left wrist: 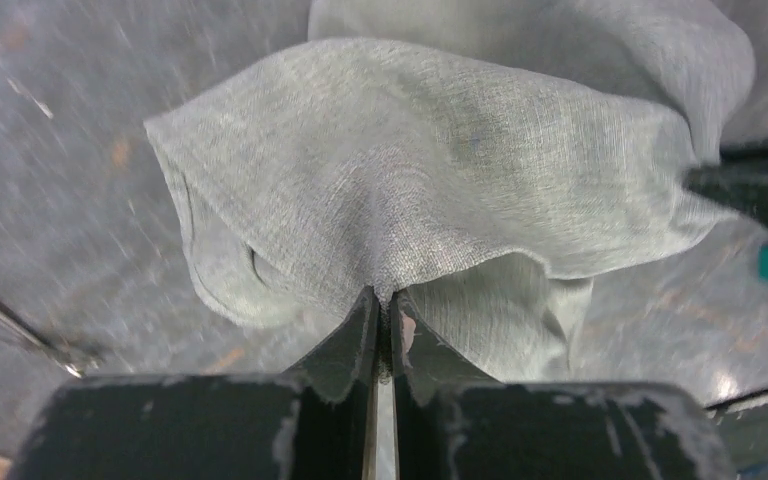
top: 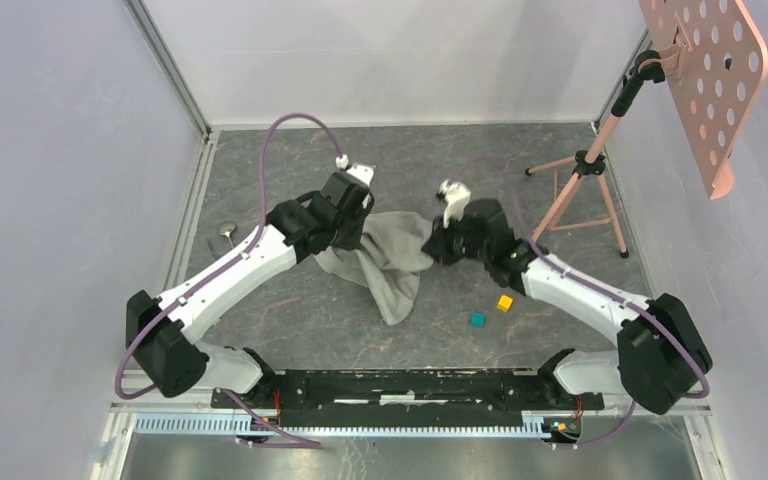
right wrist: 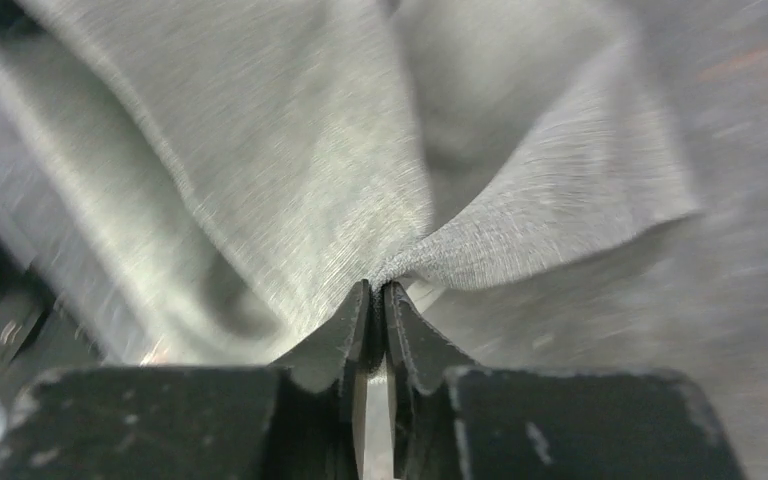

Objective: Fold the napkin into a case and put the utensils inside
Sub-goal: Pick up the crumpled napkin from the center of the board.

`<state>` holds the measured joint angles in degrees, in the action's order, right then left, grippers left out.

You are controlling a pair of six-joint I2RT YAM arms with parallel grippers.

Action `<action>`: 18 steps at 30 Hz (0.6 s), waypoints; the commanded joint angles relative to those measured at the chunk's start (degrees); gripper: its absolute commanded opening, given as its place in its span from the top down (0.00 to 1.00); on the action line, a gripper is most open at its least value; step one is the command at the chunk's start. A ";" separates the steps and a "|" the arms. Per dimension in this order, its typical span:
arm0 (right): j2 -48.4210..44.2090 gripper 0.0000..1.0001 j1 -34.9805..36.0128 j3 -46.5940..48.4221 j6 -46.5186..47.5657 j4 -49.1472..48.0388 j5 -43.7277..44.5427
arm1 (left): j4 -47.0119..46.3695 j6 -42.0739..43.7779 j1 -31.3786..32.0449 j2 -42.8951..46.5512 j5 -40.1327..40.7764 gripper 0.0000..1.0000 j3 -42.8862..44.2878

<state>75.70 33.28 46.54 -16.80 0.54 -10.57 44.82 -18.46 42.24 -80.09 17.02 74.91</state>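
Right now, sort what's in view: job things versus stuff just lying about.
Job: napkin, pinched by left gripper and right gripper.
Lying about: spoon, yellow cube, teal cube, tripod, perforated board.

Both arms bend outward at the elbow and angle in toward the napkin [top: 392, 265]. The left arm [top: 222, 275] meets the napkin's left edge, and the right arm [top: 585, 292] meets its right edge. The left gripper [left wrist: 384, 298] has its 2 fingers pressed together on a pinch of the napkin. The right gripper [right wrist: 375, 288] is clamped the same way on a fold of it.
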 commanded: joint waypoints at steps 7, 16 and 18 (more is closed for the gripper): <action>-5.17 0.39 7.65 -7.61 -0.77 1.50 -1.14 | -4.60 -9.64 0.14 6.86 -9.24 0.91 -18.66; 5.93 0.21 -0.69 7.45 2.00 12.77 18.35 | -5.48 -10.26 0.21 7.83 -10.66 0.84 -21.00; 7.70 0.21 -1.54 9.14 2.95 12.66 16.16 | -5.36 -10.28 0.21 7.85 -10.84 0.81 -21.79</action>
<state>79.90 34.20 51.92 -15.55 10.17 1.91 41.41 -25.80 42.26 -73.54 7.20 54.72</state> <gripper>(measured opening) 0.789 0.168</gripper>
